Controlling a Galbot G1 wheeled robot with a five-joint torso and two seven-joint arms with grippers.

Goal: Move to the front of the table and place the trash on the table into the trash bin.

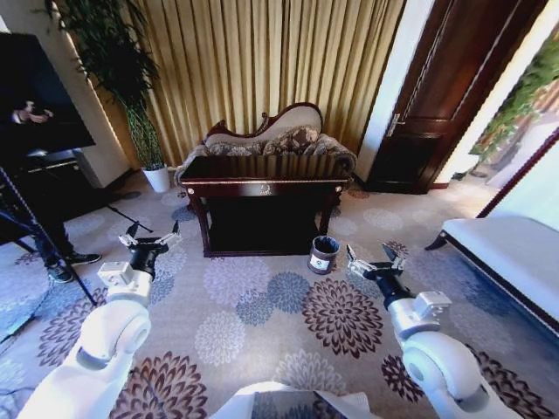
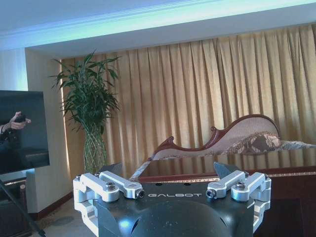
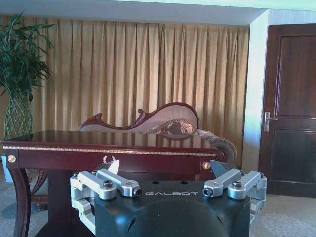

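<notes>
The dark glossy table (image 1: 262, 181) stands a couple of metres ahead of me on the carpet, with a gold ornament at its front centre. In the right wrist view the table (image 3: 108, 148) shows edge-on, in the left wrist view only part of its top (image 2: 286, 173). The trash on it is hidden from me. The small round dark trash bin (image 1: 323, 255) with a white label stands on the floor by the table's front right leg. My left gripper (image 1: 153, 236) (image 2: 170, 170) and right gripper (image 1: 376, 259) (image 3: 166, 168) are held out low before me, both open and holding nothing.
A carved-back sofa (image 1: 271, 140) sits behind the table against gold curtains. A plant in a white pot (image 1: 157, 179) is at the back left, a dark door (image 1: 437, 105) at the back right. A tripod (image 1: 44, 244) stands at left, a white bench (image 1: 507, 253) at right. Patterned carpet lies between me and the table.
</notes>
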